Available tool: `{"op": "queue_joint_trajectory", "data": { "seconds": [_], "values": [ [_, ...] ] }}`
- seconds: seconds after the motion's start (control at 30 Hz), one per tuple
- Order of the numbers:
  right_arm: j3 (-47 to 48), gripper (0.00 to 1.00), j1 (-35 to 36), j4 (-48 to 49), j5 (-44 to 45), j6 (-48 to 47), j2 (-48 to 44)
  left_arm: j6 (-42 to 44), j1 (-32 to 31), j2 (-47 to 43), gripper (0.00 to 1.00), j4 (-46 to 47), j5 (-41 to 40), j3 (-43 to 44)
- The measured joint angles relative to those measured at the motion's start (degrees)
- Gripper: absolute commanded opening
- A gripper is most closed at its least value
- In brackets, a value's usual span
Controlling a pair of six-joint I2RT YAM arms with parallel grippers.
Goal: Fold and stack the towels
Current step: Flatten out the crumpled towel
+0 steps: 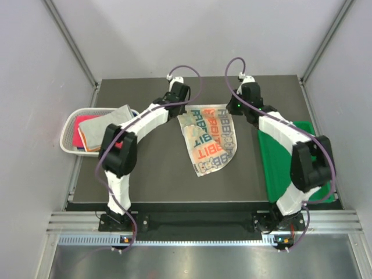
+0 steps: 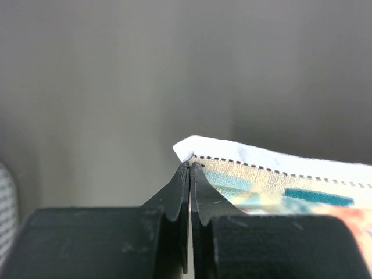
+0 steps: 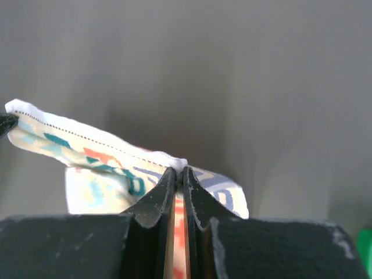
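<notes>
A white towel (image 1: 210, 139) printed with orange, teal and grey letters lies spread on the dark table, its far edge lifted. My left gripper (image 1: 179, 114) is shut on its far left corner, and in the left wrist view the jaws (image 2: 190, 167) pinch the white hemmed corner of the towel (image 2: 279, 180). My right gripper (image 1: 231, 110) is shut on the far right corner; the right wrist view shows its jaws (image 3: 179, 172) clamped on the hem of the towel (image 3: 87, 154). More towels, a grey one (image 1: 104, 123) over a pink-red one (image 1: 83, 138), sit in the basket at the left.
A white mesh basket (image 1: 68, 125) stands at the table's left edge. A green plastic tray (image 1: 282, 168) lies along the right side under the right arm. Grey walls close in the table on three sides.
</notes>
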Motion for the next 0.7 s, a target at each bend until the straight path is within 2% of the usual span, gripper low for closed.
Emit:
{"op": "queue_joint_trajectory", "data": {
  "seconds": [0.2, 0.43, 0.57, 0.7],
  "values": [
    [-7.56, 0.0, 3.1, -0.13, 2.14, -0.96, -17.29, 1.55, -4.39, -21.31, 0.0, 0.31, -0.57, -10.49],
    [-11.52, 0.0, 14.23, -4.9, 7.41, -3.43, -35.71, 2.32, -15.34, -44.19, 0.0, -4.2, -2.23, -21.27],
    [-11.63, 0.0, 18.91, -8.11, 9.84, -4.0, -45.29, 1.4, -21.07, -54.38, 0.0, -7.76, -2.47, -22.88],
    [-11.61, 0.0, 20.46, -10.03, 11.47, -3.98, -51.34, 0.33, -22.14, -61.61, 0.0, -9.46, -2.56, -22.77]
  ]
}}
